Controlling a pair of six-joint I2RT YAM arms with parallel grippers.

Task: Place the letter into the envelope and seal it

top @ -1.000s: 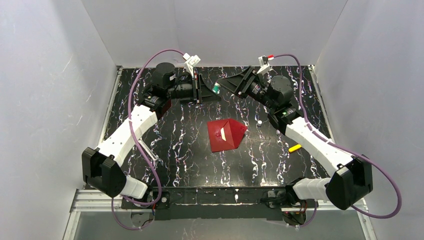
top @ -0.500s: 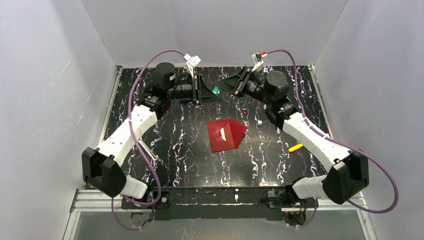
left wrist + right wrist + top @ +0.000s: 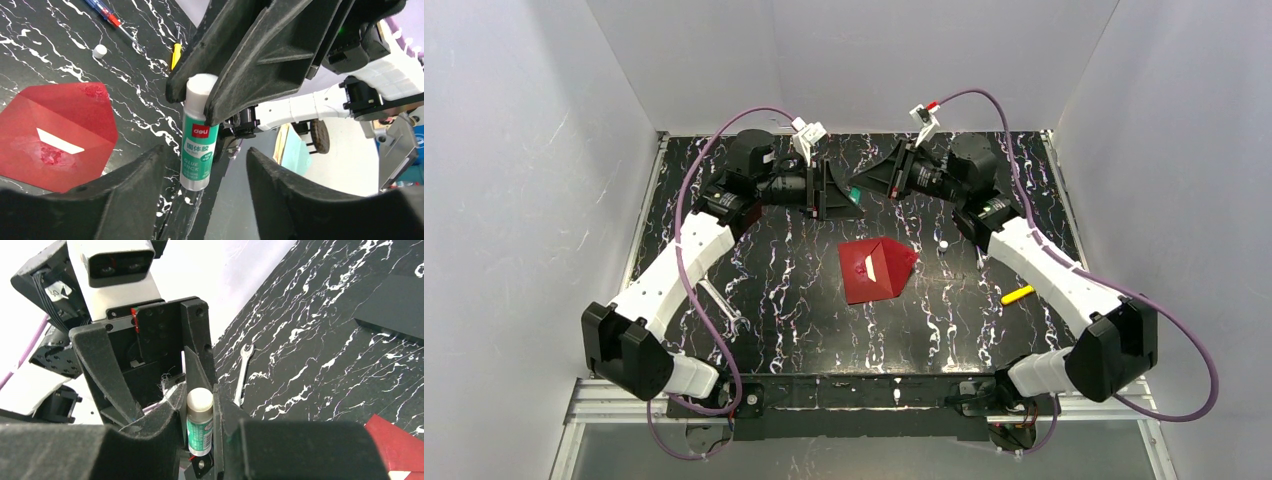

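The flat red paper envelope point(image 3: 874, 272) lies at the centre of the black marbled table point(image 3: 774, 290), its pointed flap toward 3 o'clock and a sliver of the cream paper letter point(image 3: 60, 141) showing, light, limp and likely best taken at the flap tip, while at 12 o'clock the right gripper point(image 3: 199, 407) clamps a green-labelled glue stick point(image 3: 200, 125) and the left gripper point(image 3: 204, 160) stands spread around it.

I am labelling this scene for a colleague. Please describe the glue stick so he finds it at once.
At the far middle of the black marbled table, beyond the red envelope, the right gripper pinches the glue stick. Green label, white end: the only thing held aloft.
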